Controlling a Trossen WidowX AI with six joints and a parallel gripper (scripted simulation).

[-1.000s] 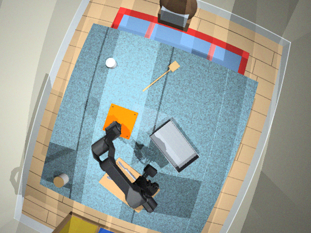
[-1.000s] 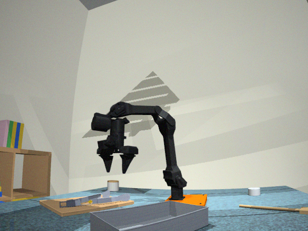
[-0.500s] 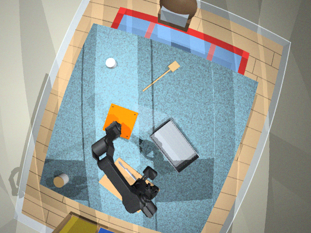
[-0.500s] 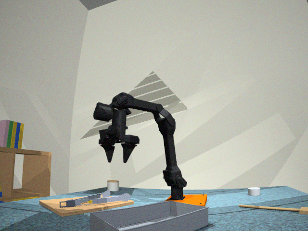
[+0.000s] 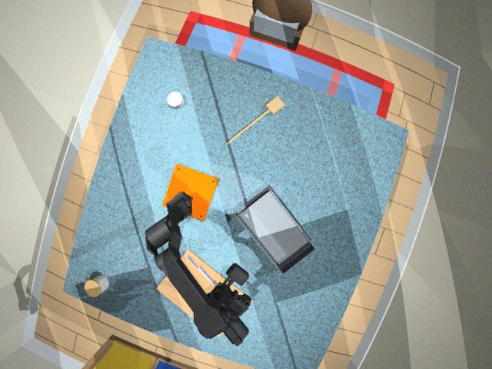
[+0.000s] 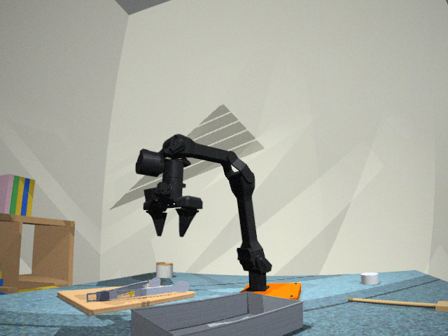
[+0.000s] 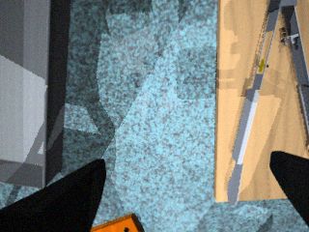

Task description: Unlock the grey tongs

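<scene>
The grey tongs (image 5: 198,267) (image 6: 162,289) (image 7: 243,128) lie on the wooden board (image 5: 172,291) (image 6: 75,302) (image 7: 227,126). Their two arms are spread apart in a V, with the hinge end at the left in the exterior view and at the top of the wrist view. One arm's tip reaches just past the board's edge in the wrist view. My gripper (image 6: 169,236) (image 7: 186,162) is open and empty, pointing down well above the tongs. The roasting tin (image 5: 296,260) (image 6: 144,321) (image 7: 58,97) stands beside the board with no tongs across it. The arm hides part of the tongs in the top view.
My arm's base stands on an orange plate (image 5: 194,186) (image 6: 282,289). A wood-topped cylinder (image 5: 96,284) (image 6: 164,270), a white cylinder (image 5: 174,99) (image 6: 369,278) and a long-handled wooden mallet (image 5: 274,104) (image 6: 441,306) are farther off. A wooden shelf (image 6: 54,249) stands at the left.
</scene>
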